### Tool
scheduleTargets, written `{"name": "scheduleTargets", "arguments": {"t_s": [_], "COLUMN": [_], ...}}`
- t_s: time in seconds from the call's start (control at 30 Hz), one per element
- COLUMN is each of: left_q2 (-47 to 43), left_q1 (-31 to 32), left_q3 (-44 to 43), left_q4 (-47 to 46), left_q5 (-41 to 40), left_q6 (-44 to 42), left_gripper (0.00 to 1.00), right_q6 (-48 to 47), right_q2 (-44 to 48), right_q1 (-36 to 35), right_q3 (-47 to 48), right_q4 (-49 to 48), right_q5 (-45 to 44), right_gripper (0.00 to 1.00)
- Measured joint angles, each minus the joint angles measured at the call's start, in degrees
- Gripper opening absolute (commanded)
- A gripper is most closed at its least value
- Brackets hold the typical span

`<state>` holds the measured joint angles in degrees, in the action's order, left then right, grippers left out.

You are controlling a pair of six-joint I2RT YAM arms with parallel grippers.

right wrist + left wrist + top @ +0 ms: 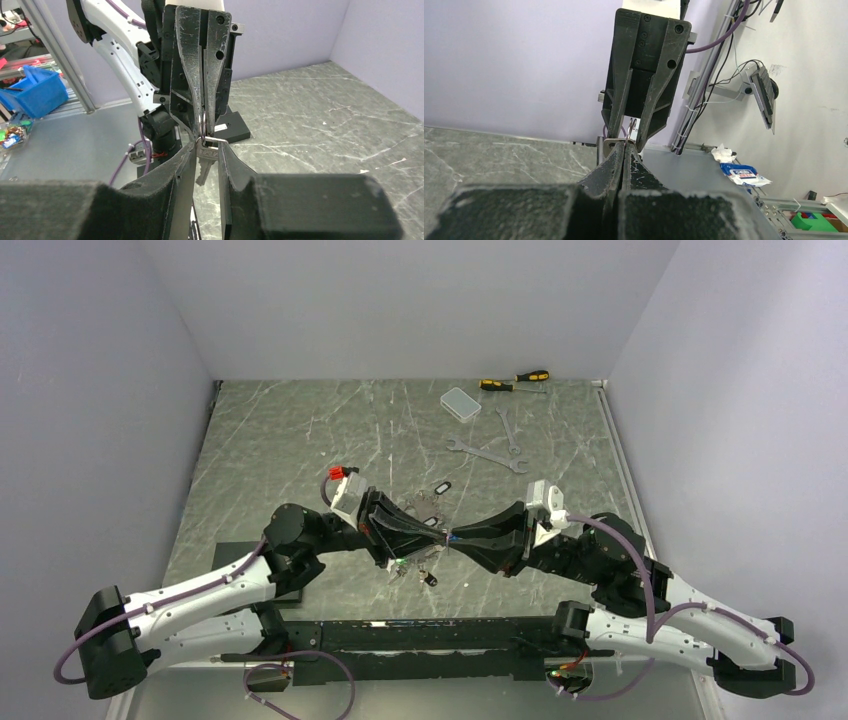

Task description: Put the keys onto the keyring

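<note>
The only container is a small pale plastic box (460, 403) lying flat at the far side of the tabletop (290, 440). Its lid is closed, and I cannot tell what is inside. Just beyond it lie two screwdrivers (515, 381) with yellow-and-black handles, and nearer the arms two silver wrenches (487, 453).

Both arms reach inward and meet tip to tip above the middle of the tabletop. The left hand (623, 149) has its fingers pressed together on the keyring (203, 125), of which only a thin silver loop shows, standing out past the fingertips toward the other arm. The right hand (206, 152) is partly open around the head of a silver key (202, 172), whose blade hangs down below the fingers. The key's head sits right at the loop; whether it is threaded onto the wire cannot be made out.

The other keys lie loose on the tabletop around the meeting point. A black-headed key (441, 487) lies just beyond the hands. A green-headed key (399, 565) and another dark-headed key (430, 581) lie on the near side.
</note>
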<state>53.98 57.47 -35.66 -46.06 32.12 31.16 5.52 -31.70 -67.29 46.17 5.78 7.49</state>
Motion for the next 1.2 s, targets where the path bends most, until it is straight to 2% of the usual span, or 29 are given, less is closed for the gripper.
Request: {"name": "scheduleTargets", "arguments": {"t_s": [0.43, 0.87, 1.1, 1.2], "left_q2": [-0.02, -0.61, -1.16, -1.46], "left_q1": [0.00, -0.02, -0.02, -0.02], "left_q3": [0.00, 0.00, -0.02, -0.09], "left_q4": [1.38, 3.58, 4.66, 5.90], "left_q5": [-0.02, -0.42, -0.52, -0.57], "left_q6": [-0.28, -0.52, -0.74, -1.53], "left_gripper": [0.00, 0.00, 0.00, 0.11], "right_q6": [-0.50, -1.09, -1.27, -1.27], "right_q2": [-0.17, -0.94, -1.36, -1.36], "right_q1": [0.00, 0.00, 0.00, 0.00], "right_q3": [0.07, 0.50, 0.81, 0.81], "right_q4": [-0.07, 0.20, 0.44, 0.85], "right_q5": [0.04, 0.28, 0.31, 0.28], "right_gripper": [0.25, 0.01, 0.00, 0.00]}}
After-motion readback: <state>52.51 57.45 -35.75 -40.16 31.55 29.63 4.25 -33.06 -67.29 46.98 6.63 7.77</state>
